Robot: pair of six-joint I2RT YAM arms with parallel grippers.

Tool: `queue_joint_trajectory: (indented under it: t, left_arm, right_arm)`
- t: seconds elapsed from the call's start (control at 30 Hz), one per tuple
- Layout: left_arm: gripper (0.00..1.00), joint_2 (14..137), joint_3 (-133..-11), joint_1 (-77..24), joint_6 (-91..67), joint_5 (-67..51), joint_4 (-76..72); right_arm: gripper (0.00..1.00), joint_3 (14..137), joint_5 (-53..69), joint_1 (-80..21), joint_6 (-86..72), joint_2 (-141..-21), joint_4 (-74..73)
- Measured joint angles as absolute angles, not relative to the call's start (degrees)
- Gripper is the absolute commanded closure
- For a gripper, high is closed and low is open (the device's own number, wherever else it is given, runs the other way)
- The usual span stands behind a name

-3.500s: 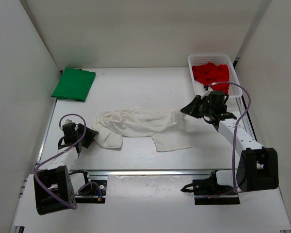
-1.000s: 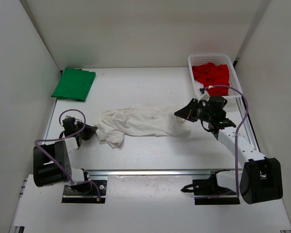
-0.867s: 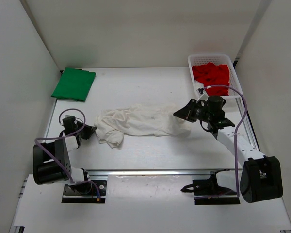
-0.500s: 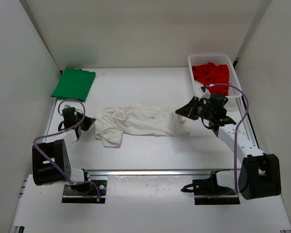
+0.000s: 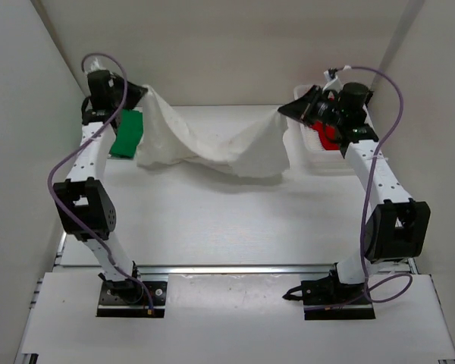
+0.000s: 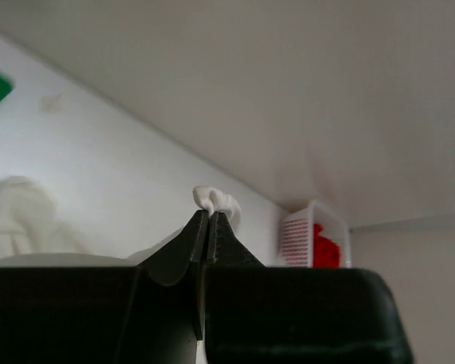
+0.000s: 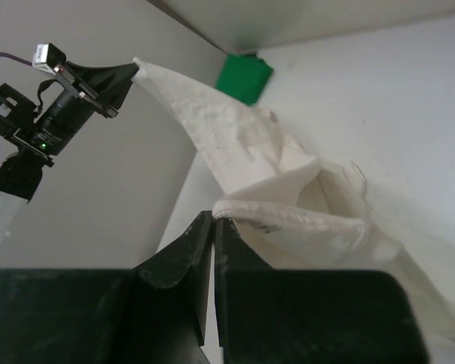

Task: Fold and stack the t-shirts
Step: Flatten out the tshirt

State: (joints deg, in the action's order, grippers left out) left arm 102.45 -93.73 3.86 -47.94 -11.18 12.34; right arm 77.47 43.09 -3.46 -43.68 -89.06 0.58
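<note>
**Left claw** [image 6: 210, 215]: jaws together, pinching a small tuft of the white t-shirt [image 5: 212, 144], high over the bench's far left corner.

**Right claw** [image 7: 214, 221]: jaws together, clamped on a seamed edge of the same shirt, high over the far right corner.

**White t-shirt:** strung between both claws, sagging at the middle, its lower folds bunched.

**Handling, as judged:** draw the claws apart evenly at one height to take out the sag, then lay the cloth flat on the bare middle. Both pinches are thin, so a jerk could slip them.

**Green t-shirt** [image 5: 125, 133]: folded, far left corner.

**Red t-shirt** [image 5: 327, 135]: crumpled in the white mesh basket [image 6: 297, 236], far right corner.

**Bench** [image 5: 212, 220]: white, flat.

**Room:** plain white walls [image 5: 227, 45] on three sides.
</note>
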Motion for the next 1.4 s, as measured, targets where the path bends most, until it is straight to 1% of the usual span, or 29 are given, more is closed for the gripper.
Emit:
queue_joint_trajectory:
  t: [0.07, 0.1, 0.17, 0.2, 0.23, 0.3, 0.33, 0.37, 0.4, 0.43, 0.5, 0.6, 0.73, 0.8, 0.93, 1.03, 1.1, 1.13, 1.2, 1.3, 1.37, 1.4]
  left_arm:
    - [1.00, 101.4, -98.9, 4.1, -48.0, -12.7, 12.1]
    - [1.00, 98.6, -98.1, 5.0, -48.2, -13.8, 11.2]
    - [1.00, 90.6, -91.6, 7.9, -48.9, -16.2, 8.8]
    - [0.96, 86.1, -87.0, 9.6, -49.1, -16.9, 6.9]
    - [0.93, 81.7, -81.8, 11.2, -49.2, -16.9, 5.1]
    - [0.81, 72.1, -68.6, 13.5, -48.6, -14.9, 0.8]
    - [0.76, 67.8, -62.2, 13.5, -48.4, -14.1, -0.6]
    - [0.65, 62.7, -53.7, 13.3, -48.2, -13.1, -2.6]
    - [0.55, 58.9, -46.6, 13.1, -48.1, -12.7, -3.0]
    - [0.52, 55.9, -40.2, 13.1, -48.0, -12.2, -3.4]
    - [0.50, 51.7, -28.3, 13.4, -47.9, -9.8, -2.4]
    - [0.53, 49.8, -18.9, 13.4, -46.9, -5.0, 3.0]
    - [0.58, 48.0, -17.6, 12.7, -45.2, -1.3, 5.9]
    - [0.54, 46.8, -17.8, 11.8, -44.3, 0.5, 6.0]
    - [0.53, 46.0, -17.0, 11.1, -43.6, 1.8, 5.2]
    - [0.49, 47.3, -14.3, 13.5, -45.2, 0.8, 2.7]
    - [0.48, 50.7, -13.5, 16.2, -47.2, -0.4, 0.5]
    - [0.47, 53.8, -13.5, 17.6, -48.2, -1.2, -1.2]
    - [0.49, 60.8, -14.4, 19.2, -49.5, -1.8, -3.2]
    - [0.49, 69.3, -19.4, 19.1, -50.5, -2.3, -5.4]
    - [0.46, 73.5, -22.1, 18.8, -50.6, -2.5, -6.5]
    - [0.43, 74.8, -22.9, 18.7, -50.6, -2.5, -6.8]
  right_arm:
    - [1.00, 83.4, 43.8, -3.3, -43.7, -88.7, -1.1]
    - [1.00, 85.3, 44.2, -3.3, -43.7, -87.6, -1.1]
    - [1.00, 84.1, 44.8, -3.1, -43.9, -83.4, -0.3]
    - [1.00, 81.5, 45.3, -2.8, -44.2, -80.3, 0.0]
    - [1.00, 77.5, 45.9, -2.4, -44.7, -76.5, 1.2]
    - [1.00, 67.1, 47.0, -1.2, -44.9, -68.4, 3.0]
    - [1.00, 61.5, 47.3, -0.3, -45.0, -64.9, 3.7]
    - [1.00, 55.4, 47.7, 0.7, -45.1, -62.1, 4.0]
    - [1.00, 50.2, 48.2, 1.7, -45.3, -60.0, 4.2]
    - [1.00, 44.9, 48.8, 2.9, -45.6, -58.3, 4.8]
    - [1.00, 35.9, 49.6, 5.7, -46.3, -57.7, 5.0]
    - [1.00, 30.3, 48.1, 8.1, -46.2, -63.2, 2.2]
    - [1.00, 30.6, 45.9, 6.7, -45.4, -67.3, 2.6]
    - [1.00, 31.6, 44.9, 5.8, -44.8, -68.9, 3.7]
    - [1.00, 32.9, 43.1, 6.0, -44.3, -72.2, 6.0]
    - [1.00, 32.9, 42.7, 6.8, -44.6, -74.2, 7.7]
    - [1.00, 32.9, 42.3, 6.7, -44.6, -74.6, 8.2]
    - [1.00, 32.9, 42.2, 6.6, -44.6, -74.7, 8.4]
    - [1.00, 32.9, 42.2, 6.4, -44.8, -74.7, 8.9]
    - [1.00, 32.9, 42.3, 6.2, -44.8, -74.7, 9.7]
    - [1.00, 32.9, 42.3, 6.0, -44.9, -74.7, 10.1]
    - [1.00, 32.9, 42.4, 6.0, -44.9, -74.7, 10.3]
